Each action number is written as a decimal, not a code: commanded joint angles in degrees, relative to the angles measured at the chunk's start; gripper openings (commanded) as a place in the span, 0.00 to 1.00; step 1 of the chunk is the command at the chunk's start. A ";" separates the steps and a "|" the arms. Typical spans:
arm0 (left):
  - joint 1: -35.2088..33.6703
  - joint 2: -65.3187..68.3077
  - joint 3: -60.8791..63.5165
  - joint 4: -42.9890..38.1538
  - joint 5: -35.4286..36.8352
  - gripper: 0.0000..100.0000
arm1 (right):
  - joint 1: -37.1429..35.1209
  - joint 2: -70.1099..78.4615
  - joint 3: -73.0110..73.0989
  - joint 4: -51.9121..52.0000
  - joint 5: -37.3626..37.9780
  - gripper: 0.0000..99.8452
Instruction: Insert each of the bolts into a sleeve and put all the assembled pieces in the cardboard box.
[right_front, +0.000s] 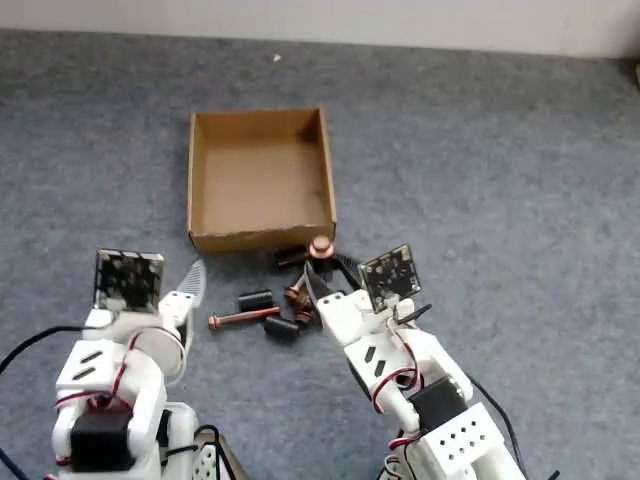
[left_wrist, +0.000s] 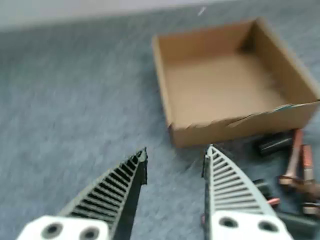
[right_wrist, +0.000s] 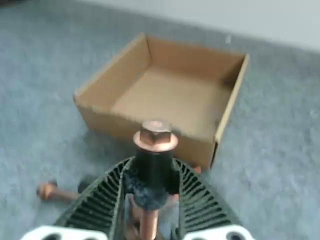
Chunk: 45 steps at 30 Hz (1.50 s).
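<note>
From above, the cardboard box (right_front: 258, 240) holds nothing yet, so by my reckoning no piece is delivered. My right pincer (right_front: 322, 275) sits just outside the box's near corner, clamped on one bolt-and-sleeve piece (right_front: 320, 250), the first assembly as far as I can judge. My left pincer (right_front: 190, 285) hangs empty in front of the box's near wall. Between the two, near that wall, lie a loose bolt (right_front: 243, 318), flat with its long axis roughly parallel to the wall, and black sleeves (right_front: 255, 299), plus more bolts whose count I cannot settle; all of these remain to be mated and boxed. Through my left wrist camera, the left pincer (left_wrist: 175, 155) stands spread wide with bare carpet in the gap, the box beyond it. Through my right wrist camera, the right pincer's fingers (right_wrist: 195, 200) grip the black sleeve, the copper hex head standing clear of it. The piece's long axis runs across my fingers, head up, shank down toward the table.
</note>
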 joint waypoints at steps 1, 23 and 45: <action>-7.16 0.40 7.43 -2.46 -0.44 0.10 | 1.01 -0.31 -7.87 8.57 -0.53 0.00; -7.60 0.40 22.29 -10.64 -5.27 0.01 | 1.10 65.27 -67.21 15.60 -0.70 0.00; -7.60 0.40 22.46 -10.64 -5.27 0.01 | 7.96 94.29 -80.31 -0.22 -0.97 0.06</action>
